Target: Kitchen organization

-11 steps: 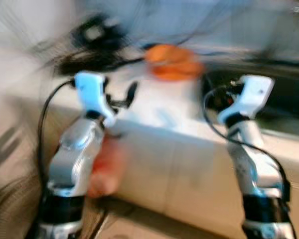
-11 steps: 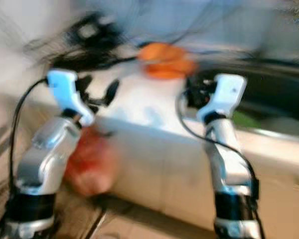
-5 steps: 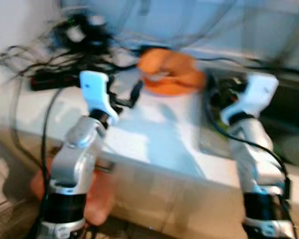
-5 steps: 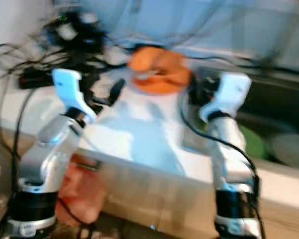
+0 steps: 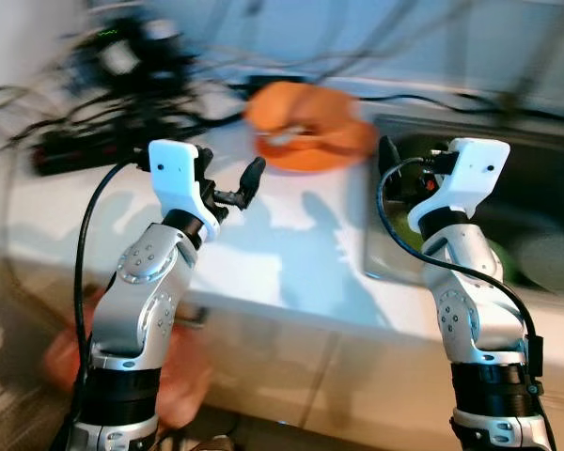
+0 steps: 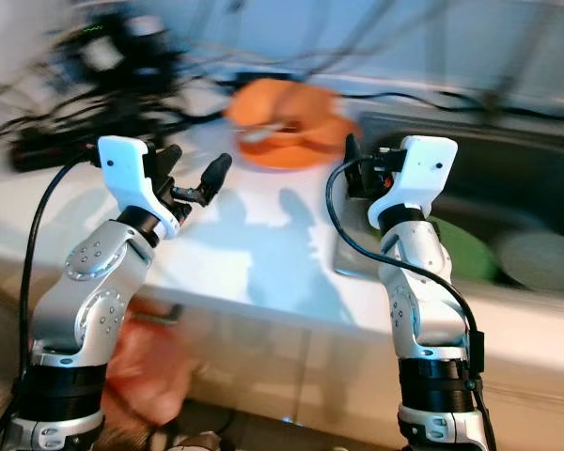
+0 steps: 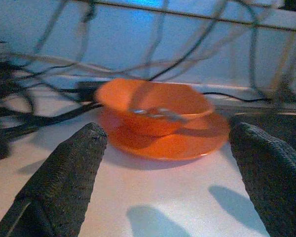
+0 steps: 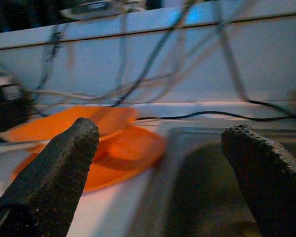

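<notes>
Both arms are raised over a white counter (image 5: 291, 254). The left gripper (image 6: 193, 178) is held above the counter's left part with its two black fingers (image 7: 64, 182) spread wide and nothing between them. Ahead of it and slightly toward the sink, well apart from the fingertips, stands an orange bowl (image 7: 155, 106) seated on an orange plate (image 7: 177, 143); a metal utensil, blurred, lies in the bowl (image 7: 160, 114).

The right gripper (image 8: 163, 163) is held at the near left edge of a dark sink (image 6: 508, 188), fingers (image 8: 59, 173) likewise spread apart and empty. From it, the orange plate lies ahead and to its left on the counter, and the sink basin opens directly ahead and to its right. Inside the basin, beyond and below this gripper, sit a green item (image 6: 465, 249) and a pale round dish (image 6: 543, 258), both too blurred to identify further.

Beyond the left gripper, at the back of the counter, lies a tangle of black cables (image 5: 122, 103) with a dark power strip (image 5: 70, 150); further cables hang across the pale wall (image 7: 138, 39) behind the bowl.

No brand, label or writing can be read on any item; the far background is motion-blurred.

An orange-red object (image 5: 183, 376), indistinct, sits low in front of the cabinet below the left arm.
</notes>
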Robot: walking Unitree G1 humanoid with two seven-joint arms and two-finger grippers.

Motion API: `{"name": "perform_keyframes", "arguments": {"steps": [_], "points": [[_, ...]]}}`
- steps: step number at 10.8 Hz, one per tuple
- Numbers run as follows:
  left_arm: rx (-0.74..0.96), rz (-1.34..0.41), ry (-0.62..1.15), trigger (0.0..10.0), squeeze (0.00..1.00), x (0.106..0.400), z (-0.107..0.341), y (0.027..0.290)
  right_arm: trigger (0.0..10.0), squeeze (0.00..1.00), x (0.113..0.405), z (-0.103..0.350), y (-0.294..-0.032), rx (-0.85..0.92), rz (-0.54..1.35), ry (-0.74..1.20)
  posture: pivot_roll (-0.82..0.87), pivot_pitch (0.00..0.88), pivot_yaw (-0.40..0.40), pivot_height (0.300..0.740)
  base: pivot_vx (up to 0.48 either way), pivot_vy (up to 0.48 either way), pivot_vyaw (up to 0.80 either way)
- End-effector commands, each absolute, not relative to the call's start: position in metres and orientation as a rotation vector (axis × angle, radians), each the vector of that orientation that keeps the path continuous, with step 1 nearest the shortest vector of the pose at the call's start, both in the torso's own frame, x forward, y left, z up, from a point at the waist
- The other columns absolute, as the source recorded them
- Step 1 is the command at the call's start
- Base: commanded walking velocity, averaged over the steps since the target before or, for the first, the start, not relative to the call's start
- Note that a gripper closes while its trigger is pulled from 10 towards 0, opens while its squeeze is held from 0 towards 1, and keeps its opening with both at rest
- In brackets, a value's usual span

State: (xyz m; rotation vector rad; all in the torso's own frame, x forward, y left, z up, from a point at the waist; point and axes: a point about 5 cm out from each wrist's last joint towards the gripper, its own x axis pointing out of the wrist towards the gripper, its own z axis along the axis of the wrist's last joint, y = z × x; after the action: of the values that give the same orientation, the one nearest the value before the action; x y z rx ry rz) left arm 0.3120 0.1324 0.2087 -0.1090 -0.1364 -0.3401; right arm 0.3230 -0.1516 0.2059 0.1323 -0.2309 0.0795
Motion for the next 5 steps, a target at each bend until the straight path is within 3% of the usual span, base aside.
{"name": "perform_keyframes", "arguments": {"steps": [1, 5], "points": [[-0.104, -0.353, -0.135, 10.0, 0.0, 0.3114, 0.2105, 0.1305, 10.0, 0.38, 0.3229, 0.2047, -0.1548, 0.136, 0.068, -0.221, 0.07, 0.053, -0.004, 0.74, 0.0, 0.0, -0.8], [-0.103, -0.342, -0.122, 10.0, 0.0, 0.3138, 0.2088, 0.1315, 10.0, 0.36, 0.3237, 0.2041, -0.1557, 0.139, 0.065, -0.218, 0.07, 0.048, -0.003, 0.74, 0.0, 0.0, -0.8]]}}
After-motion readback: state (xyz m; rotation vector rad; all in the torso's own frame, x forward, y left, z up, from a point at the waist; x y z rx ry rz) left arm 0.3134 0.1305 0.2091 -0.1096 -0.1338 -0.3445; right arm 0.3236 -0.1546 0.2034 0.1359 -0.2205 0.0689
